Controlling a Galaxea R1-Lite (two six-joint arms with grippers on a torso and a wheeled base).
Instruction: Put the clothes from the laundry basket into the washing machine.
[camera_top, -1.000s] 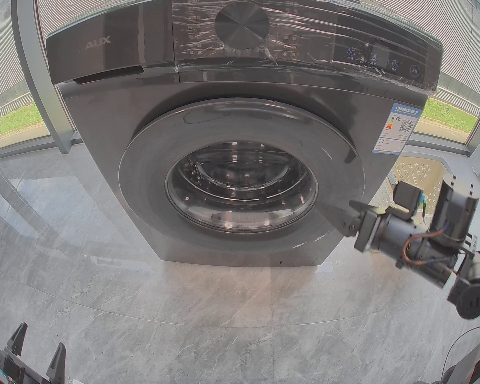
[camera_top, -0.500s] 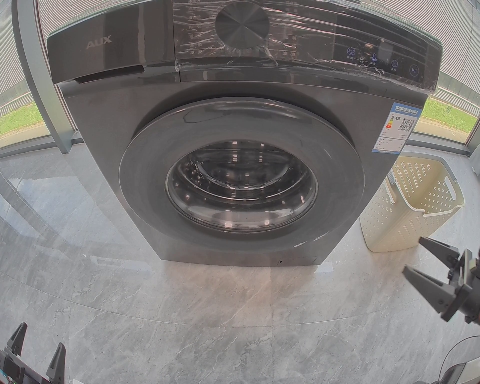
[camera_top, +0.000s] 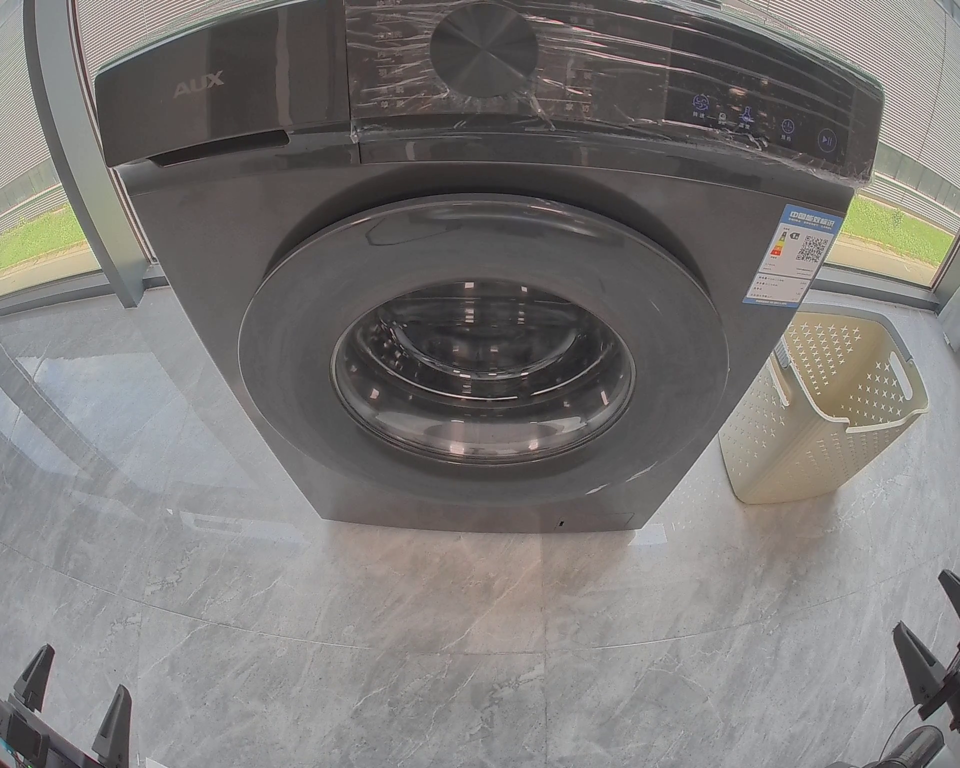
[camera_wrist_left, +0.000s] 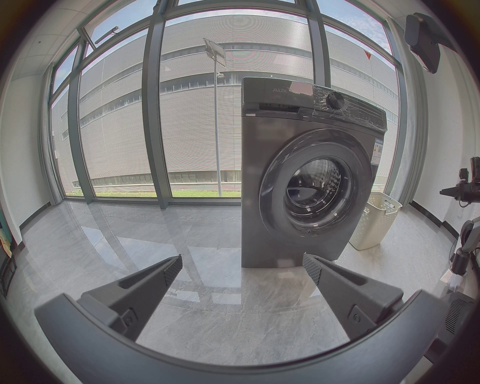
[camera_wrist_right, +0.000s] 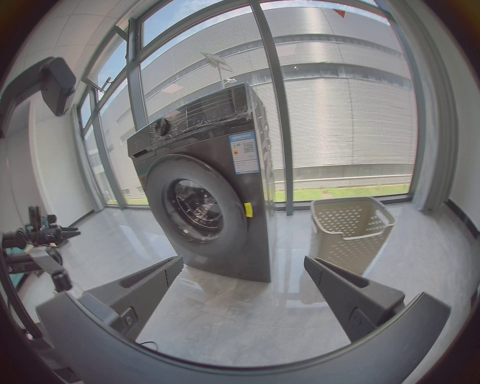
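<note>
Washing machine, dark grey, stands on the pale marbled floor straight ahead, backed by tall windows. Its round door sits flush against the front, and the steel drum shows through the glass. Clear plastic film covers the control panel on top, with a round dial in the middle. A white and blue label is stuck near the upper corner of the front on the robot's right.

The laundry basket, cream plastic with perforated walls and a cut-out handle, stands upright on the floor just beside the machine on the robot's right, not touching it. The right wrist view looks into it from the front, and its inner walls are in plain sight.

The left gripper hangs low on the left of the head view, well apart from the machine, its fingers spread wide and holding nothing. The right gripper sits low on the far right, nearer the basket but clear of it, also spread wide and holding nothing.
</note>
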